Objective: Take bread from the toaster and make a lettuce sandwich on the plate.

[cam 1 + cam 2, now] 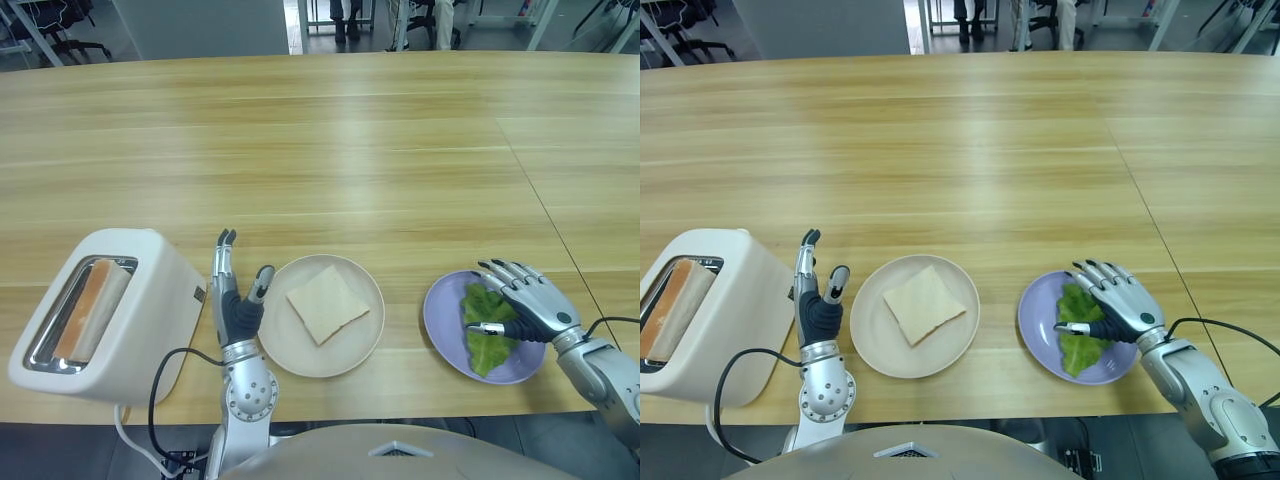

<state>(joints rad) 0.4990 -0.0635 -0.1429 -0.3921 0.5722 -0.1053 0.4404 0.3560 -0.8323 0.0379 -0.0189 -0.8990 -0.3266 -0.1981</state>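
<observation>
Found the lettuce [487, 355] on the purple plate [440, 325], lying directly beneath the right hand [530, 300] and reaching out past its thumb on the near side. Saw that hand spread, fingers fanned over the far part of the leaf, thumb laid across its middle, nothing pinched. Could not tell contact between fingertips and leaf from a mere hover.

Placed the beige plate [275, 340] just to the left of that hand, apart from the purple one, carrying 1 slice of bread [327, 304] flat at its centre. Found the left hand [235, 300] just left of that plate, upright, fingers straight, thumb apart, holding nothing. Noted the toaster [150, 290] immediately left of the left hand, with 1 more slice [95, 305] standing in its slot. Saw all of it resting on the wooden bench [350, 150].

Judged the step in hand to be taking up the lettuce for the bare slice on the beige plate. Judged a good grasp to need thumb and fingers closed on the leaf's thick middle rather than its frilled edge, lightly enough not to tear it. Advised a straight lift clear of the purple rim before any travel leftward. Reckoned the leaf limp and likely to droop or fold. Favoured a low release square over the bread, with the left hand kept free for the toaster slice.
</observation>
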